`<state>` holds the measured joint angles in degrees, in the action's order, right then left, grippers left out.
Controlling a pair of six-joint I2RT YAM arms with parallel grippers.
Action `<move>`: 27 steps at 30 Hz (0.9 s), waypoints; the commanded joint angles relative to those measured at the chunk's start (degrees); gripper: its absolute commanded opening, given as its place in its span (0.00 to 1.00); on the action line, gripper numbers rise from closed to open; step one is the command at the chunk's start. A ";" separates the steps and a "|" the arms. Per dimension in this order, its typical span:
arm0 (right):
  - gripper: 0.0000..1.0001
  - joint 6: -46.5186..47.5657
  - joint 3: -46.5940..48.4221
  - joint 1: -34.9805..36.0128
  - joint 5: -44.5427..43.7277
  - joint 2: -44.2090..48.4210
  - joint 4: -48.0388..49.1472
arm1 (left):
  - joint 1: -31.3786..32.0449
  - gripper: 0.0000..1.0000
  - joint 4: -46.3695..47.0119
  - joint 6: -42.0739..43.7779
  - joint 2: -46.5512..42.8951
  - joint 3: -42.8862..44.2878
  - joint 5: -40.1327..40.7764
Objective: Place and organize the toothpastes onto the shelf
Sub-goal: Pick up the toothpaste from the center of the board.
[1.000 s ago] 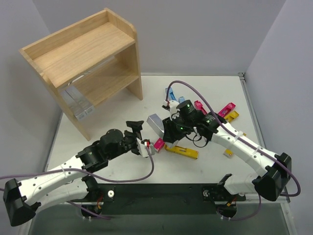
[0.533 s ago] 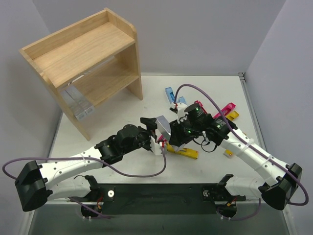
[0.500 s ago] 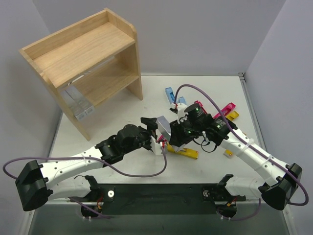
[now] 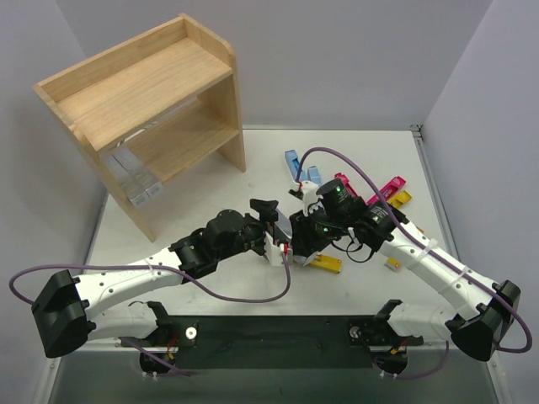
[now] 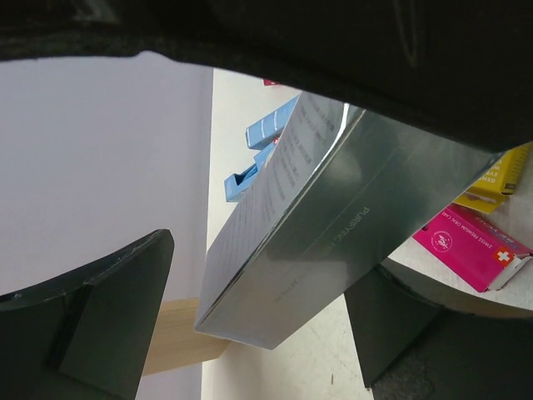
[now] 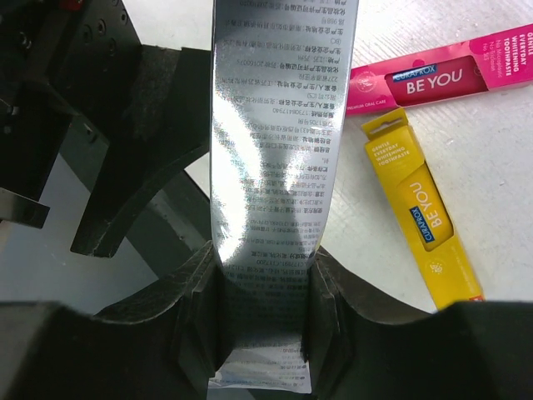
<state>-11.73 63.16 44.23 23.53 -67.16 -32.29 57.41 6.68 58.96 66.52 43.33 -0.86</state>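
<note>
My right gripper (image 6: 266, 312) is shut on one end of a silver-grey toothpaste carton (image 6: 283, 142) and holds it above the table. In the top view the right gripper (image 4: 306, 237) and the left gripper (image 4: 275, 223) meet at the table's middle. My left gripper (image 5: 250, 325) is open, and the carton's free end (image 5: 333, 217) lies between its fingers (image 5: 92, 321) with gaps on both sides. The wooden shelf (image 4: 143, 101) stands at the far left. Two silver cartons (image 4: 135, 178) lie on its lower tier.
Loose cartons lie around the grippers: light blue ones (image 4: 293, 161), magenta ones (image 4: 390, 187) and yellow ones (image 4: 325, 263). In the right wrist view a magenta carton (image 6: 433, 77) and a yellow carton (image 6: 420, 208) lie just beside the held carton.
My left arm has reached right, and its open fingers now straddle the silver carton. The right gripper has shifted slightly forward and tilted the carton toward the left gripper.
</note>
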 commanded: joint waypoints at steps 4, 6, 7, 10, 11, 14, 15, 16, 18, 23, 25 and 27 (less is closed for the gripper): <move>0.25 0.65 1.53 -0.02 4.33 1.32 1.44 | 0.34 0.84 2.11 2.39 0.10 1.06 -0.72; 0.25 0.74 1.53 -0.19 4.77 1.24 1.44 | 0.34 0.82 2.29 2.56 0.19 0.53 -0.37; 0.25 0.74 1.62 -0.28 4.95 1.15 1.44 | 0.34 0.82 2.98 2.65 0.10 0.18 -0.19; 0.26 0.74 1.44 -1.16 5.74 1.59 1.53 | 0.25 0.81 7.18 1.87 -0.34 -2.37 0.42; 0.26 0.74 1.44 -1.51 6.78 1.85 1.79 | 0.25 0.80 8.25 1.17 -0.69 -3.42 1.73; 0.28 0.48 1.01 -2.74 8.63 2.38 2.32 | 0.16 0.74 11.07 -0.51 -1.04 -4.48 2.36; 0.30 0.56 1.09 -3.18 9.94 2.47 2.58 | 0.07 0.68 11.51 -1.03 -0.96 -4.57 2.18; 0.31 0.56 1.01 -3.36 10.31 2.47 2.50 | 0.07 0.66 12.13 -2.00 -0.96 -4.66 2.09; 0.37 0.65 0.83 -3.71 11.10 2.55 2.59 | -0.01 0.59 12.48 -3.06 -1.22 -4.92 2.01; 0.53 0.83 0.48 -4.94 11.89 2.82 2.59 | -0.01 0.43 13.01 -5.87 -2.27 -5.45 2.27; 0.60 0.83 0.48 -5.46 12.07 3.17 2.59 | -0.19 0.41 12.92 -7.53 -2.62 -5.80 2.62; 0.69 0.83 0.83 -5.90 11.98 3.69 2.59 | -0.28 0.39 12.57 -9.20 -2.89 -6.15 3.23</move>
<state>-11.51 63.16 39.20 33.10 -65.47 -30.89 57.58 13.43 55.57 66.17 36.36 1.43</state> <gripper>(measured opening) 0.636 0.513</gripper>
